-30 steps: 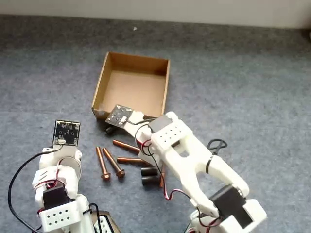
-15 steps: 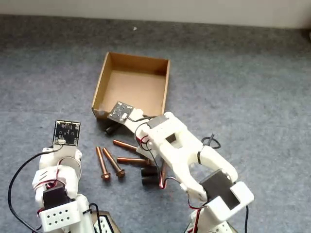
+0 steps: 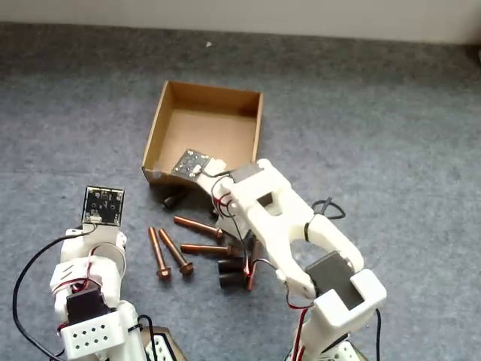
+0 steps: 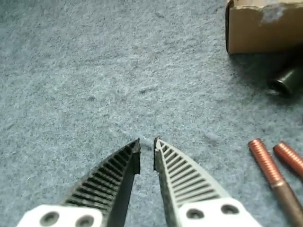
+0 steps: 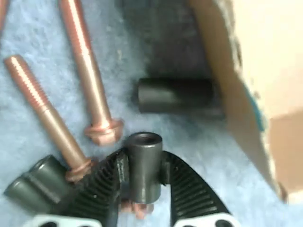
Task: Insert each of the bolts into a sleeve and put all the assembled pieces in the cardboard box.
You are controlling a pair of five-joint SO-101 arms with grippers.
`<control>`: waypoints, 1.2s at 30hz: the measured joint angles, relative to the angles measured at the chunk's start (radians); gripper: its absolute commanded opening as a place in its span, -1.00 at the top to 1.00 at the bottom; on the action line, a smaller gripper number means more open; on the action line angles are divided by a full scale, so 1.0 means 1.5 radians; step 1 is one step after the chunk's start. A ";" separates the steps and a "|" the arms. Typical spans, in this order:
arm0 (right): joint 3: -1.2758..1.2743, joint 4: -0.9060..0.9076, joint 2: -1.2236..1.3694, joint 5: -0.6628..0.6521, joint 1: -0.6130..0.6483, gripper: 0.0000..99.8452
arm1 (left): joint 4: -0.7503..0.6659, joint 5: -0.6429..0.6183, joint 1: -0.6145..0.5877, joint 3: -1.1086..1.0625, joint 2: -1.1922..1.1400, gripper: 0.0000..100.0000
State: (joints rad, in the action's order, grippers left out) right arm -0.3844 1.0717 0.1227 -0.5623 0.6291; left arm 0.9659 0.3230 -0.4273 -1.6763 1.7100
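Grey carpet (image 3: 406, 150) is covering the whole work surface, and a pale strip of wall (image 3: 301, 15) is running along its far edge.

Nearest, the left gripper (image 4: 147, 142) is hovering low over bare carpet. Its jaws are almost pressed together, with only a thin slit between them, and they are gripping nothing.

Just beyond it, 4 copper bolts (image 3: 175, 251) are lying flat on the carpet, close together. A pair of black sleeves (image 3: 231, 265) is lying side by side next to them, touching each other, right against the right arm.

Farther on, the right gripper (image 5: 143, 163) is closing its jaws at another sleeve. This sleeve is lying on its side with its open end facing sideways, near the front wall of the box. Something copper-coloured is showing under it, too blurred to identify.

The loose sleeve (image 5: 175, 96) is lying on its side just beside that front wall, on the carpet outside the box.

Farthest, the cardboard box (image 3: 155, 131) is sitting upright and open, with its brown floor showing plainly between the walls.
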 measured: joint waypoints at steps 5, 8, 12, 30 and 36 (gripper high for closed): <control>0.041 0.099 -0.136 0.072 -0.040 0.99 | 0.000 0.000 0.000 0.000 0.000 0.84; 0.041 0.134 -0.231 0.113 -0.069 0.99 | 0.000 0.004 0.000 0.000 0.000 0.84; -0.007 0.164 -0.351 0.160 -0.109 0.99 | 0.000 0.055 -0.001 0.006 0.000 0.84; -0.461 -0.107 -0.596 0.287 -0.361 0.99 | 0.153 0.216 0.260 0.287 -0.008 0.72; -0.478 -0.160 -0.596 0.328 -0.379 0.99 | 0.161 0.221 0.330 0.357 -0.190 0.71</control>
State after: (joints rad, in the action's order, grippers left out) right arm -1.1009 0.8324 -0.7718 -0.0698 0.0598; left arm 1.2068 0.6544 0.0683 -1.1408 1.4246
